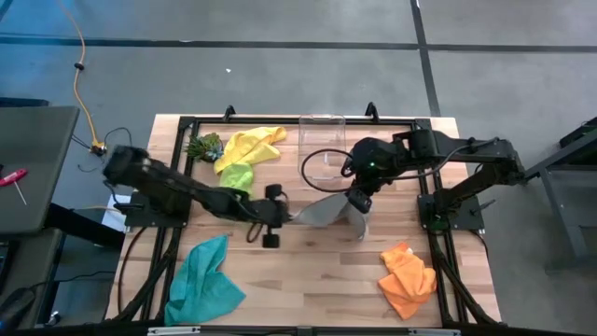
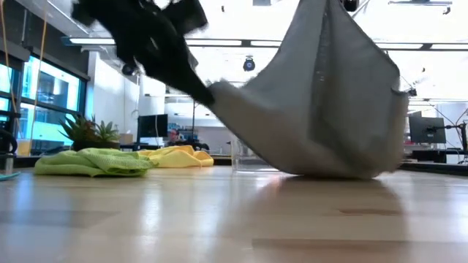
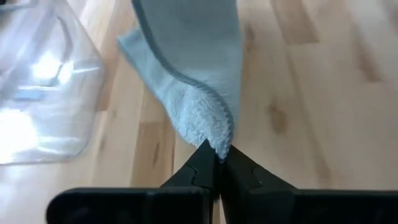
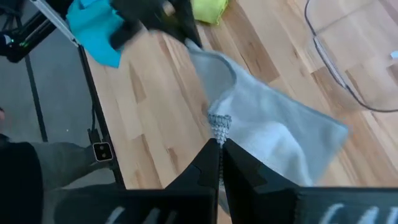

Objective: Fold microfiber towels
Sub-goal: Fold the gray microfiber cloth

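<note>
A grey towel (image 1: pixel 326 211) is spread between my two grippers at the table's middle. My left gripper (image 1: pixel 288 218) is shut on its left corner, low over the table. My right gripper (image 1: pixel 358 203) is shut on another corner, higher up. The cloth sags between them, and its bottom fold (image 2: pixel 329 172) appears to rest on the wood. A yellow towel (image 1: pixel 252 144) and a lime green towel (image 1: pixel 236 175) lie bunched at the far left. A teal towel (image 1: pixel 203 282) lies crumpled at the near left, an orange towel (image 1: pixel 408 278) at the near right. My left gripper pinches the grey towel's fluffy corner tip (image 3: pixel 217 142) between its two fingers, slanting down from the table's left. The cloth runs away from the fingers toward the other arm, and that corner is lifted off the table. My right gripper pinches a stitched corner (image 4: pixel 219 124) of the same towel between its two fingers, coming from above and slanting down. The cloth hangs below the fingers and spreads toward my left gripper (image 4: pixel 186 37).
A clear plastic box (image 1: pixel 322 149) stands at the far middle, just behind the grey towel. A small green leafy clump (image 1: pixel 203 147) sits at the far left corner. Bare wood (image 1: pixel 308 280) lies between the teal and orange towels.
</note>
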{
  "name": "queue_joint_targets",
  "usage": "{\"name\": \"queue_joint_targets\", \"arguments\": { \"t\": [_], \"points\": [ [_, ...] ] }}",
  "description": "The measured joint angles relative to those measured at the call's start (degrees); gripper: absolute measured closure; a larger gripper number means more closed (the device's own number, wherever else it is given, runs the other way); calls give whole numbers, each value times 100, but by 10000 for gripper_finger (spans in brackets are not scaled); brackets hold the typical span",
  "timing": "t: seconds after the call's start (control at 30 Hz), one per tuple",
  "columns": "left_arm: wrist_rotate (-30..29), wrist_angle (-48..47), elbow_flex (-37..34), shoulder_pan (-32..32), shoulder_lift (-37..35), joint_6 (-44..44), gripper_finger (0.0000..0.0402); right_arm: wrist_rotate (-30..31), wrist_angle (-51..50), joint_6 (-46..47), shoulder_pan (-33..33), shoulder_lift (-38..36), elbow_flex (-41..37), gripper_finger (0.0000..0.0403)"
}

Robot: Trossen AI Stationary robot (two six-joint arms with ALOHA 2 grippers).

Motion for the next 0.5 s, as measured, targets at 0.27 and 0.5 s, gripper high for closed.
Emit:
{"name": "queue_joint_targets", "arguments": {
  "t": [0.27, 0.5],
  "points": [
    [392, -1504, 15, 0, -2133, -239, 401, 406, 432, -595, 41, -44, 0, 403],
    [705, -3104, 699, -20, -3081, -1199, 401, 1253, 219, -307, 271, -426, 0, 403]
  ]
}}
